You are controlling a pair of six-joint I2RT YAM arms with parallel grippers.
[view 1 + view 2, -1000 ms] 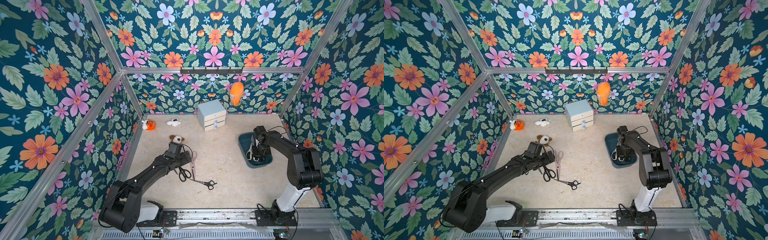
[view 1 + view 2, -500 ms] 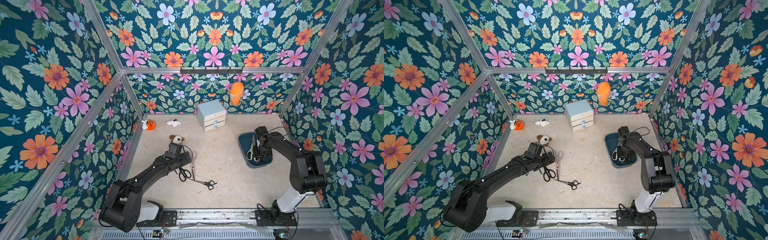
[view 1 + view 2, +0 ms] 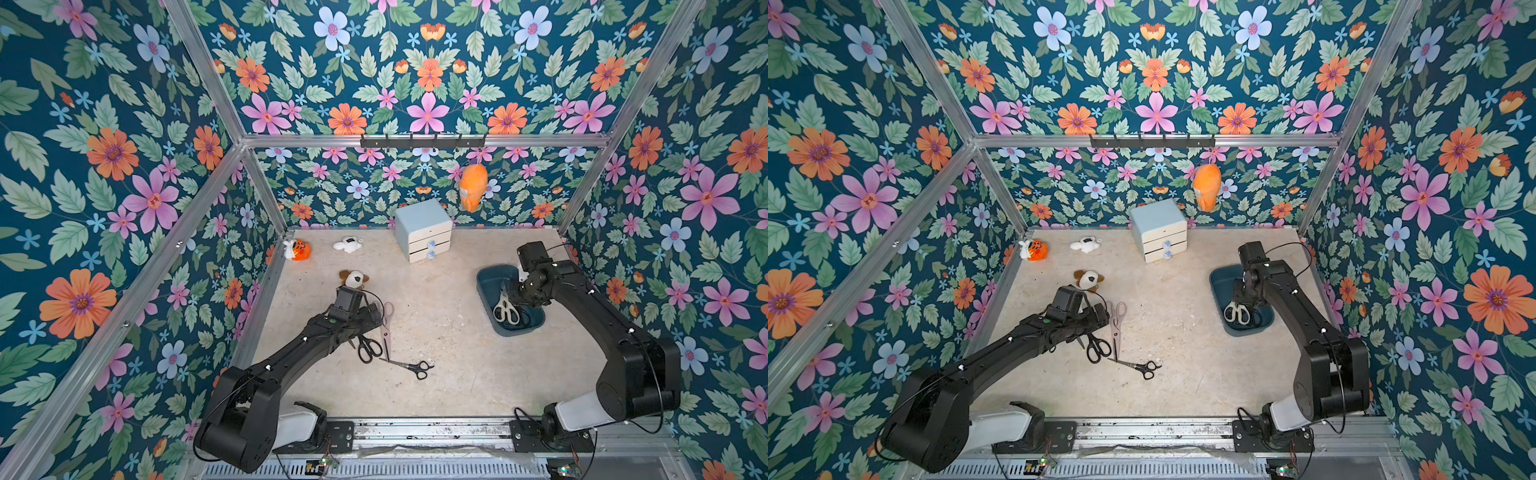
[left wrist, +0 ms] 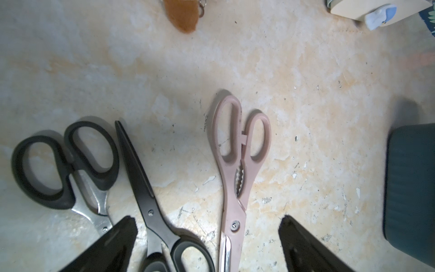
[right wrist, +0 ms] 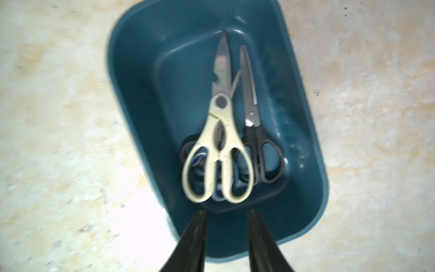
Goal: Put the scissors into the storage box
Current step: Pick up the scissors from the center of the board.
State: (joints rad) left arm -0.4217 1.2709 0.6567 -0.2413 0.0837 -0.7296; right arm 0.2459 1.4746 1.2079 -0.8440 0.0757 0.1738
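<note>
Fingers (image 5: 193, 237) of the right gripper (image 5: 227, 212) stand a little apart, and nothing is between them. It has let go. It hangs over one end of the storage box (image 5: 131, 94), the dark teal tub on the right side of the table (image 3: 449, 395). Inside the tub lie the cream kitchen shears (image 5: 220, 131), on top of a darker pair that I can hardly see. Just beside the shears lie slim black-handled scissors (image 5: 253, 122), pointing the same way.

Across the table, the left gripper (image 4: 207, 217) is spread wide, low over the tabletop, and it holds nothing. Between its fingers lie the blade end of the pink scissors (image 4: 235, 179) and the handle end of the all-black scissors (image 4: 143, 188). Just outside one finger lie the silver-bladed scissors (image 4: 66, 169) with fat black handles. In a top view, a small black pair (image 3: 411, 366) lies alone, nearer the front rail. All four are out on the table, well apart from the tub.

A plush puppy (image 3: 354, 279) sits just past the left wrist. A pale blue cabinet (image 3: 423, 228) stands by the back wall.
</note>
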